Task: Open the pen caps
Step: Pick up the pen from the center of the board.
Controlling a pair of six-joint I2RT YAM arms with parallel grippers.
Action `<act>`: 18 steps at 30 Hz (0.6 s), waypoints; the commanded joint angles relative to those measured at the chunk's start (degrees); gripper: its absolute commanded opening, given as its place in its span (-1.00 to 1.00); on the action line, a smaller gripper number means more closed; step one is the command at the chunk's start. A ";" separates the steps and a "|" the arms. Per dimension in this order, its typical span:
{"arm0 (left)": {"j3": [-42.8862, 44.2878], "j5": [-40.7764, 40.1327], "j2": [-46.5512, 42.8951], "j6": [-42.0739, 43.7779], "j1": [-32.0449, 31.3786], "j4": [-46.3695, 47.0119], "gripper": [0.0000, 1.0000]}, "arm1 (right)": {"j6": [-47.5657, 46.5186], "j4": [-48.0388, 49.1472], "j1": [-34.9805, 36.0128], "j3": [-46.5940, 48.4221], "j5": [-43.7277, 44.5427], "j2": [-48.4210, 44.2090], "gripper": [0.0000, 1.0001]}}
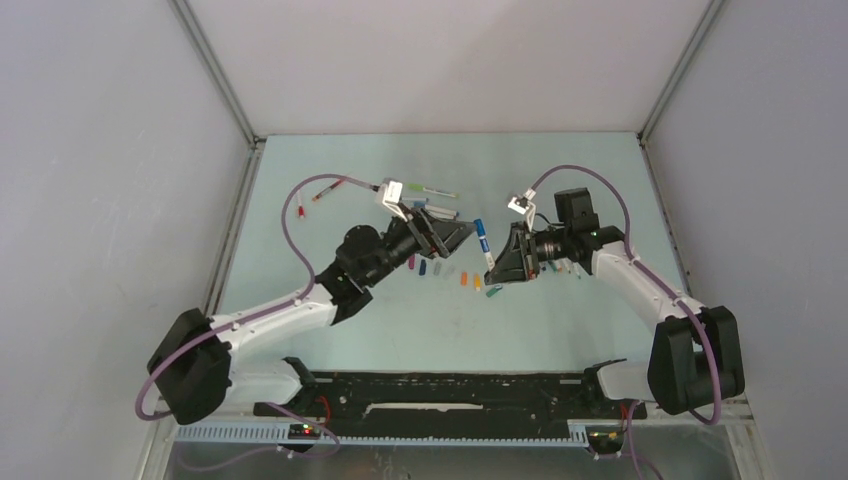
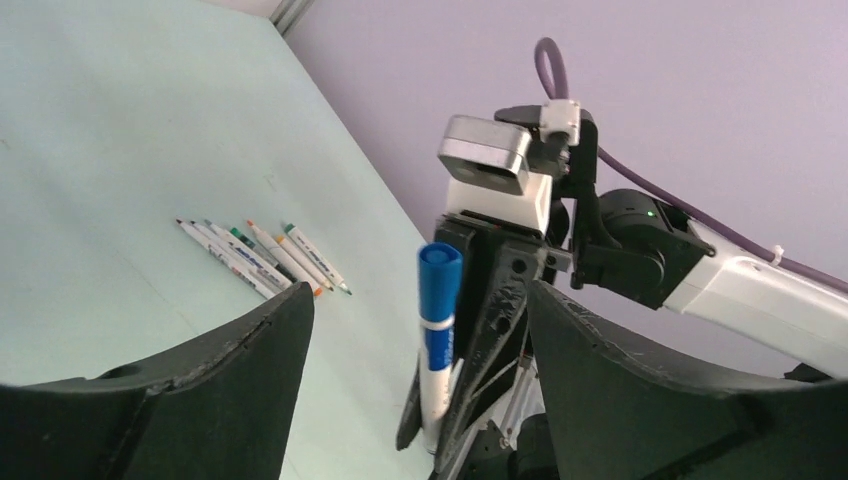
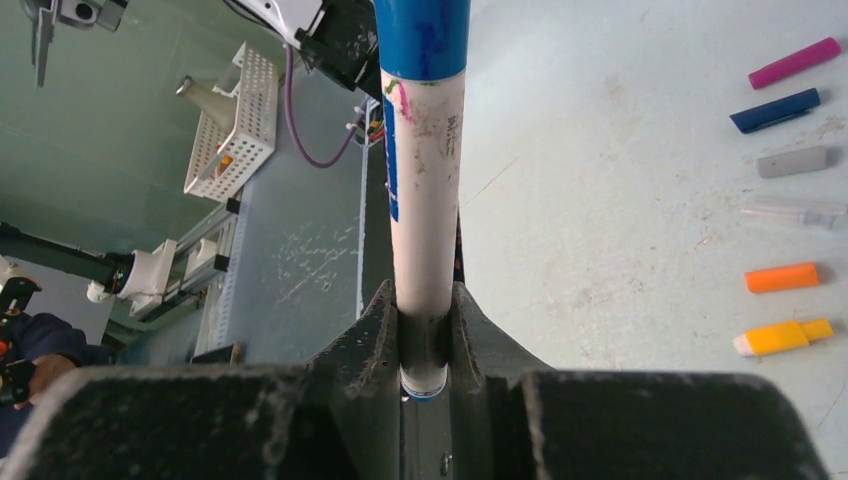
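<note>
Tabletop [image 3: 620, 150]: seven caps [image 3: 795, 212] in a row, right gripper [image 3: 425, 300] clamping one pen [image 3: 425, 180] (left gripper [image 1: 462, 232] apart).

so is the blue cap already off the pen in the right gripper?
No, the blue cap sits on the end of the pen clamped in the right gripper.

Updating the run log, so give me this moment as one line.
right gripper: shut on blue-capped pen | blue cap: on | left gripper: open, facing cap, not gripping | loose caps: in a row
</note>
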 commanded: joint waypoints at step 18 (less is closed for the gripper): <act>4.94 12.98 9.12 -6.95 2.52 6.28 0.10 | -4.92 -3.24 0.85 2.47 -0.49 1.13 -1.00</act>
